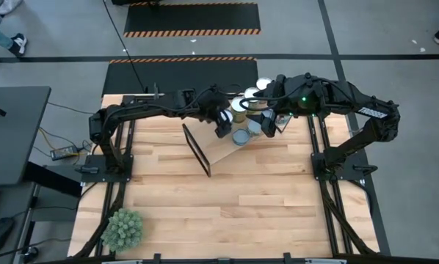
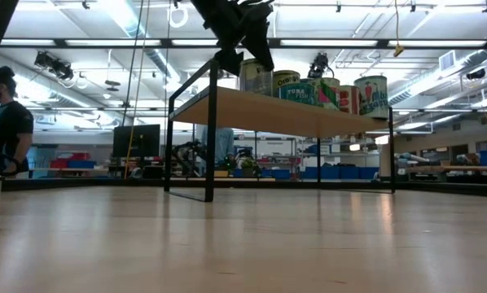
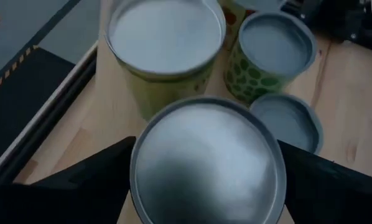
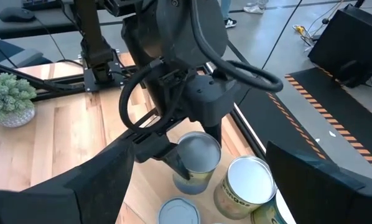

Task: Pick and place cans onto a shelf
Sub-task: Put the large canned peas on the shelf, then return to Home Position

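Your plant [image 1: 122, 228] sits at 7 o'clock on the table [image 1: 227, 202], well apart from everything else.

Your left hand [image 1: 224, 122] is over the shelf [image 1: 223, 143], whose near end frame points toward 6 o'clock. In the left wrist view a silver can [image 3: 208, 165] stands between its fingers [image 3: 89, 177], with no visible room on either side. The right wrist view shows the same: fingers straddling the can, spread wide, not clearly pressing it. You cannot tell whether it is gripped or let go.

The other cans [image 1: 249, 103] cluster on the shelf from 12 to 2 o'clock of that one: a broad pale-topped can [image 3: 166, 38], a green-dotted can [image 3: 270, 59] just beside it, and a low grey-lidded can [image 3: 287, 121] close to the straddled one. From table height they line the plank's top.

Your right hand [image 1: 269, 125] hovers just right of the cluster, fingers [image 4: 86, 186] spread wide and holding nothing.
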Robot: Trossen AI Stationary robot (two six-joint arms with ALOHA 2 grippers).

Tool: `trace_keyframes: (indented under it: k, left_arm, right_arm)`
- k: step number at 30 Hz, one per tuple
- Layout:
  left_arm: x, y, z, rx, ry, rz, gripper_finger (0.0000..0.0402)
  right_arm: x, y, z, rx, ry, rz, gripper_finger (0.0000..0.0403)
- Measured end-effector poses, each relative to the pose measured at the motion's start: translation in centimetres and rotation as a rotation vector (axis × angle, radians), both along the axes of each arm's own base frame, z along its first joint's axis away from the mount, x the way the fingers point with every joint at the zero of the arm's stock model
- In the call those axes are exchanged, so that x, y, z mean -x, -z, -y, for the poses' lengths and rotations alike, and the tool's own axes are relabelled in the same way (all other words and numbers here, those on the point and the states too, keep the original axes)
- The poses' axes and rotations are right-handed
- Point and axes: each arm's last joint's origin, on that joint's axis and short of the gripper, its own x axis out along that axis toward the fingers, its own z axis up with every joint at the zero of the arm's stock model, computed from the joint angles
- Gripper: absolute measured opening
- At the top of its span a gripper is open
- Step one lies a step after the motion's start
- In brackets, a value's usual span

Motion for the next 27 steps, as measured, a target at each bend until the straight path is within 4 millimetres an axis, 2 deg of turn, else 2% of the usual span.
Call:
trace_keyframes:
  k: [11,15,22,27]
  left_arm:
    - [-0.5,-1.2,-0.2,-0.093,-0.005,0.066,0.0358]
    - [-0.4,-2.7,-0.3,-0.154,0.003,0.092,0.0358]
    - [0.1,-6.5,-0.1,-0.189,0.008,0.154,0.0358]
    - [1.2,-8.9,1.0,-0.171,0.013,0.146,0.0352]
  right_arm:
    - [0.0,0.1,0.0,0.001,-0.001,-0.008,0.0372]
    - [0.0,0.1,0.0,0.001,0.0,-0.008,0.0372]
    - [0.1,0.2,0.0,0.006,-0.004,-0.027,0.0372]
    - [0.9,0.8,-0.2,-0.011,-0.001,-0.107,0.0372]
